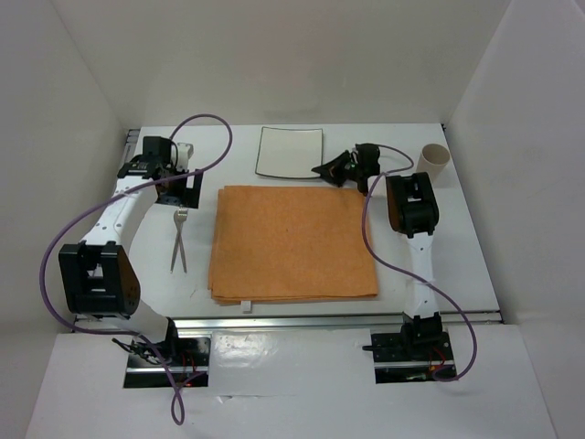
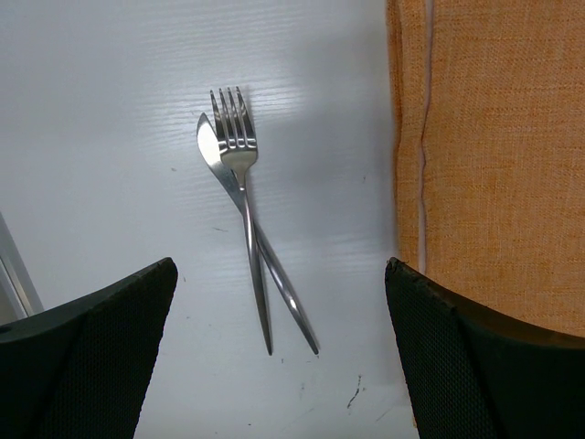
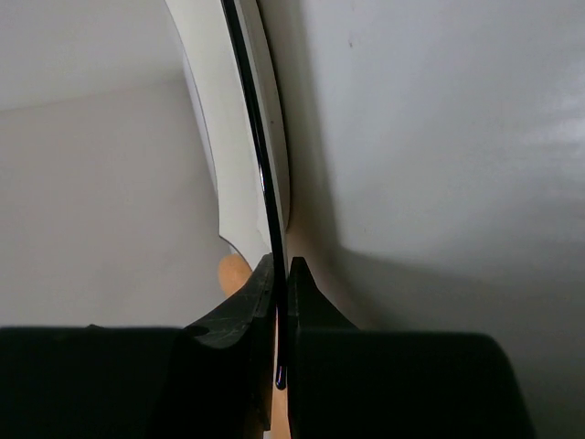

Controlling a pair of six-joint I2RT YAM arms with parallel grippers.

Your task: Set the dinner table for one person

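The dinner table point(image 1: 475, 247) is a white top with metal rails. An orange cloth point(image 1: 292, 242) lies in its middle. A white square black-rimmed plate point(image 1: 290, 152) lies at the back centre. My right gripper point(image 1: 331, 168) is shut on the plate's right rim; in the right wrist view the rim point(image 3: 265, 183) runs between the closed jaws point(image 3: 281, 274). A fork point(image 2: 239, 155) and a knife point(image 2: 274, 265) lie crossed on the table left of the cloth point(image 2: 494, 137). My left gripper point(image 2: 281, 267) is open and empty above the fork's head.
A beige cup point(image 1: 433, 162) stands upright at the back right, just right of the right arm. White walls close in the table on the left, back and right. The front rail point(image 1: 338, 320) runs just beyond the arm bases.
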